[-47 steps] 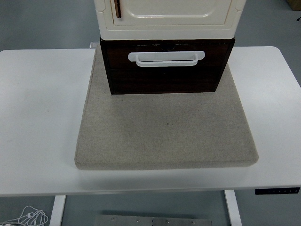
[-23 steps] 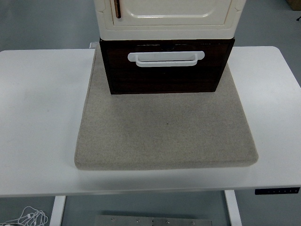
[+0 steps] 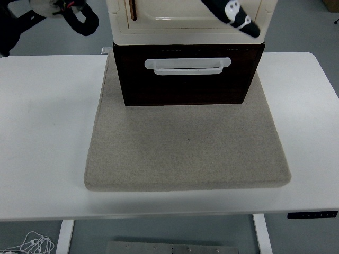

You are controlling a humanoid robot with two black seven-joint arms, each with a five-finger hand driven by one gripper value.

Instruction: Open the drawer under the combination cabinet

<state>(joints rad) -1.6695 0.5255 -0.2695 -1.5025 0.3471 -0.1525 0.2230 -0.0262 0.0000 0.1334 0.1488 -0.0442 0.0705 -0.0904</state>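
Dark wood drawer (image 3: 185,79) sits closed at the table's (image 3: 42,132) far edge; my left hand (image 3: 233,16) hovers above its white handle (image 3: 187,65), finger state unclear. A hard tug could drag the cabinet (image 3: 190,26).

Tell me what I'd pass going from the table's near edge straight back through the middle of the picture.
White table → grey mat → dark drawer with its white handle → cream cabinet on top.
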